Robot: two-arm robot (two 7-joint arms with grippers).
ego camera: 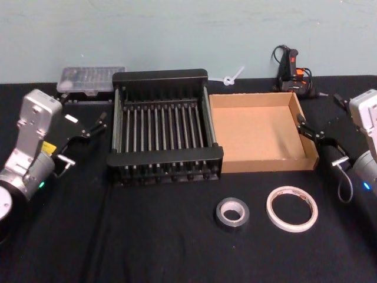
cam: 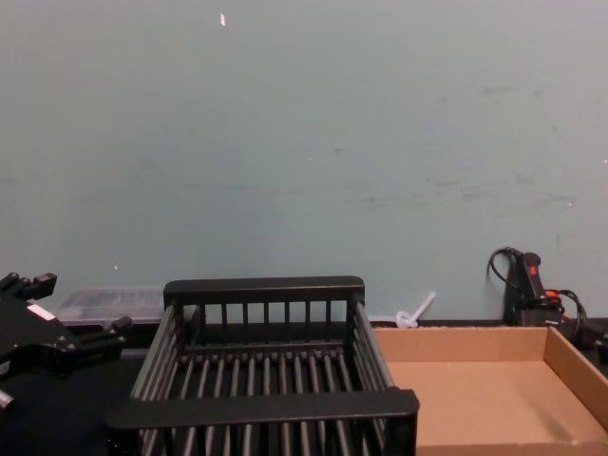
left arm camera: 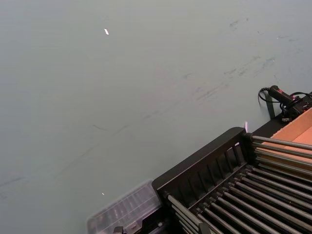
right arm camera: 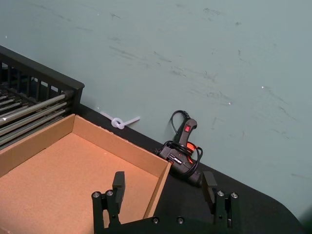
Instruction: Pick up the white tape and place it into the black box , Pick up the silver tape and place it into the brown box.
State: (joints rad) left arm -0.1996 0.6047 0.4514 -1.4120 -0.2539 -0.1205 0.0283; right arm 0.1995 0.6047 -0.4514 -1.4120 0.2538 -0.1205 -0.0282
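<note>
On a table draped in black cloth (ego camera: 147, 247), the black box (ego camera: 160, 75) stands at centre, its slatted floor bare; the brown box (ego camera: 221, 132) sits touching its right side, its flat cardboard bottom also bare. Both tapes lie on the cloth nearer the robot than the boxes: the silver tape (ego camera: 232, 213) flat just in front of the seam between the two boxes, the white tape (ego camera: 291, 209) flat just to its right, the two rolls near each other but apart.

The left gripper (ego camera: 88, 130) hangs left of the black box, off its left wall, fingers spread and holding nothing; the chest view shows it low at the left edge (cam: 57, 347). The right gripper (ego camera: 312, 134) hovers at the right wall of the brown box, near its far-right corner; the right wrist view shows its two dark fingers (right arm camera: 118, 184) set wide apart over that corner, nothing between them.

Along the far edge of the table, against the pale green wall (ego camera: 177, 29): a clear plastic case (ego camera: 89, 78) behind the black box's far-left corner; a knotted white cable tie (ego camera: 231, 77) behind the brown box; and what appears to be a black-and-orange hot-glue gun (ego camera: 290, 69) with its cord at the far right.
</note>
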